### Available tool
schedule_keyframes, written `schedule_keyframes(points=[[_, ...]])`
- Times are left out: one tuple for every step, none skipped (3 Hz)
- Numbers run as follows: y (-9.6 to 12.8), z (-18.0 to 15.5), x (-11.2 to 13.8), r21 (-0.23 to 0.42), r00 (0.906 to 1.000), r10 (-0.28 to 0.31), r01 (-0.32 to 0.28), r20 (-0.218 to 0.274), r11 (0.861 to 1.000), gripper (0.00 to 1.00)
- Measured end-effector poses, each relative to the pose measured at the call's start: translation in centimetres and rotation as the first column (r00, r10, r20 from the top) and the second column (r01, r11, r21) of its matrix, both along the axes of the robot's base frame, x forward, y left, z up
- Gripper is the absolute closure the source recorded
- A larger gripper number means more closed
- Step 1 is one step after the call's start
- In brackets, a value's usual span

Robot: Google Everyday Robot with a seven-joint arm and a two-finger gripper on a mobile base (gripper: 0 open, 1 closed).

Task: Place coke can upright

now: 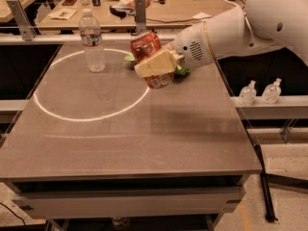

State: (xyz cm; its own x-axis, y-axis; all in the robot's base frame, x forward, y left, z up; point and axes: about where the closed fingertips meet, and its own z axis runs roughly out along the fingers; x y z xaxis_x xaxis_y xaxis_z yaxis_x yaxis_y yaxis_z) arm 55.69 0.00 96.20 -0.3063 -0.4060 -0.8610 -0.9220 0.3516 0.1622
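The coke can point(146, 48) is orange-red with white markings and a silver top. It is held tilted, top leaning left and back, above the table's far middle. My gripper point(155, 65) reaches in from the right on a white arm and is shut on the can around its middle, its cream finger point(153, 64) crossing the can's front. The can's lower end hangs well above the tabletop point(125, 134).
A clear water bottle point(91, 41) stands upright at the far left inside a bright ring of light on the table. A green snack bag point(182, 71) lies behind the can, mostly hidden. Two small bottles point(260, 91) stand on a ledge to the right.
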Motion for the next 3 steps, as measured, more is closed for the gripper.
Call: schedule_keyframes(points=[[0.7, 0.4, 0.3, 0.1, 0.9897, 0.061, -0.075, 0.13, 0.992, 1.0], [1.0, -3.3, 2.0, 0.152, 0.9794, 0.093, -0.121, 0.179, 0.981, 1.0], [1.0, -3.3, 2.0, 0.152, 0.9794, 0.093, -0.121, 0.179, 0.981, 1.0]])
